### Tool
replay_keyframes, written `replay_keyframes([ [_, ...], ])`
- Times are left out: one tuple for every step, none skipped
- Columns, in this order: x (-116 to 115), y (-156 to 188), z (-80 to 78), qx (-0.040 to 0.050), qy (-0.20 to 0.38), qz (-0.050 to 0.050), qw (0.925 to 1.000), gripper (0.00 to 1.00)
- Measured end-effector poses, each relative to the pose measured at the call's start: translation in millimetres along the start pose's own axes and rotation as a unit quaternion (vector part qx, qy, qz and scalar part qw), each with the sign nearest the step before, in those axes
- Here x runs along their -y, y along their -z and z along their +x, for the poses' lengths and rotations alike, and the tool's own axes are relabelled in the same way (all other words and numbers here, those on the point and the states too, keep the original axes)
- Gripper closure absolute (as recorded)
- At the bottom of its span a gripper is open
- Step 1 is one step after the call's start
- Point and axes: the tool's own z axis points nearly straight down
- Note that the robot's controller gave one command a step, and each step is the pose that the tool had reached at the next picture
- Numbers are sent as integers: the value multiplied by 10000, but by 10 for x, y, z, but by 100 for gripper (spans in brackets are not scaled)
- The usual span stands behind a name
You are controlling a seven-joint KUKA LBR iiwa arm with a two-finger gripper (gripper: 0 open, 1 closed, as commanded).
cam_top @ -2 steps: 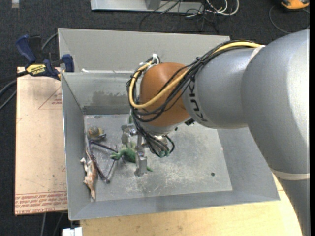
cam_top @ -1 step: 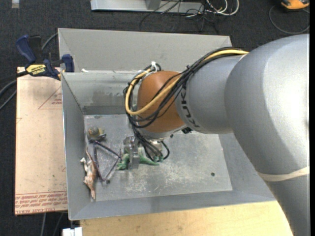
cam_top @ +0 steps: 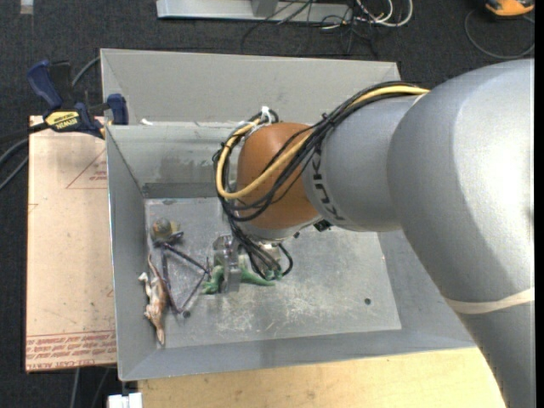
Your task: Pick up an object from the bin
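Note:
My gripper (cam_top: 226,252) is low in the middle of the bin, mostly hidden under the orange wrist cover. Right below it lies a small green thing (cam_top: 233,275) with thin green arms reaching right. Whether the gripper touches it I cannot tell. A bent dark wire piece (cam_top: 180,272) lies just left of the green thing, its tip close to it.
Along the bin's left wall lie a small brown lump (cam_top: 164,228) and a long brownish, mottled strip (cam_top: 155,300). The arm and its cables cover the bin's back right. The scuffed bin floor stretches to the right and front of the gripper.

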Motion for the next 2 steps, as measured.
replay_keyframes([
  [-181,1189,-44,11,24,-6,10000,100],
  [-179,1188,-44,11,20,-6,10000,100],
])
